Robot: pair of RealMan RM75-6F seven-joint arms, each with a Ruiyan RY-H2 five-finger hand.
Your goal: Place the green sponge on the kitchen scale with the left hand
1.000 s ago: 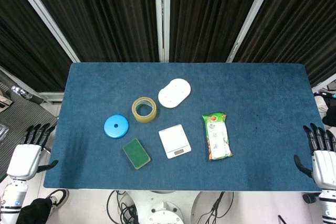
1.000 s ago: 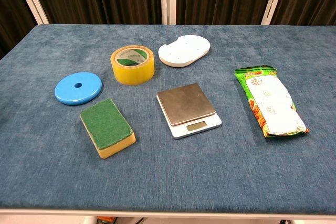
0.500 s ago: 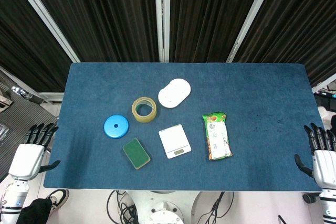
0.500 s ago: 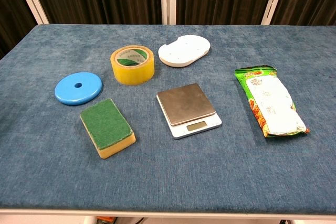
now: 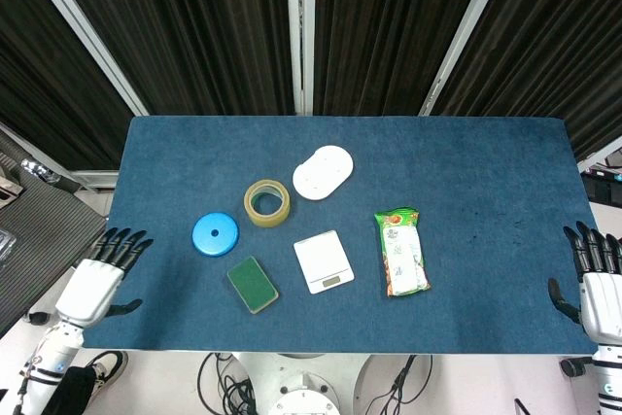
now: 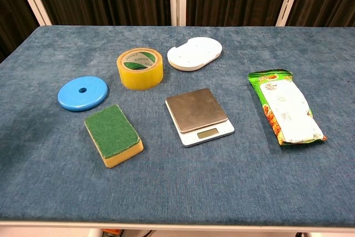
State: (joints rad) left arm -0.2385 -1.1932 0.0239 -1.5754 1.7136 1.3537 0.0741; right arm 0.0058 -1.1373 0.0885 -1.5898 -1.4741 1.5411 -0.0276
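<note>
The left hand (image 5: 94, 286) hovers at the worktop's (image 5: 486, 172) left edge, fingers (image 5: 124, 242) spread wide, holding nothing. The green sponge (image 5: 253, 285) lies well apart, beside the kitchen scale (image 5: 324, 261). The right hand (image 5: 598, 293) is likewise spread.

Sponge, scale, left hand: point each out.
sponge (image 6: 112, 130), chest view, green top face
scale (image 6: 196, 109), chest view, metal weighing plate
left hand (image 5: 93, 291), head view, white back of the hand
</note>
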